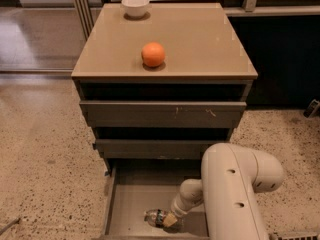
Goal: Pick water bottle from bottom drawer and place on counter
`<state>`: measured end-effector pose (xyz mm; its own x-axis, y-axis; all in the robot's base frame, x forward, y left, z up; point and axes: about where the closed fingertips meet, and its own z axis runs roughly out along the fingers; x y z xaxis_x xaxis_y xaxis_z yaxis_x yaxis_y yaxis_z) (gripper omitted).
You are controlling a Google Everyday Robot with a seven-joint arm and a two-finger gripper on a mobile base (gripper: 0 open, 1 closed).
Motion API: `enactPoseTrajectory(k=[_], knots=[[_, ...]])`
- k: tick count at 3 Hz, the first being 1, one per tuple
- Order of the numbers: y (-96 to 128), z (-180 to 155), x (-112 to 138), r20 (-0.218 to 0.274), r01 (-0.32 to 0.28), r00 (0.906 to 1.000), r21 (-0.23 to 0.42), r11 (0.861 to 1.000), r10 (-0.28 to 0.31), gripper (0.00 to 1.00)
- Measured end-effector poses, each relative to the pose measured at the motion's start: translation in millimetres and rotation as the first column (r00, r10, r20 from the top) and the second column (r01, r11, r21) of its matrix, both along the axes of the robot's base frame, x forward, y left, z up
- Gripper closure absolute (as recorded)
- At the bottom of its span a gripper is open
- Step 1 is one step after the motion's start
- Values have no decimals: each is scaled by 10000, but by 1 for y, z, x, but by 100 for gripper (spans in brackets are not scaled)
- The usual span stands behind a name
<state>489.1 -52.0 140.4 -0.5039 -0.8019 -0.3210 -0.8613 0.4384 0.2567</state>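
Observation:
The water bottle [155, 217] lies on its side on the grey floor of the open bottom drawer [131, 199], near its front. It is clear with a dark label band. My gripper [170, 220] reaches down into the drawer at the end of the cream arm and meets the bottle's right end. The large arm link hides the drawer's right part. The tan counter [200, 39] tops the cabinet.
An orange [153, 54] sits on the counter left of centre, and a white bowl [135, 6] stands at its back left. Two shallower drawers [160, 114] above stick out slightly. Speckled floor surrounds the cabinet.

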Motion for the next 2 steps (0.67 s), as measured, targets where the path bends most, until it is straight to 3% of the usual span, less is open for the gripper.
enactPoseTrajectory(k=[1,2], knots=[[11,40,-2,263,-626,9978,430,9971,616,100],[23,93,-2,796,-1307,9891,820,9880,1242,100]])
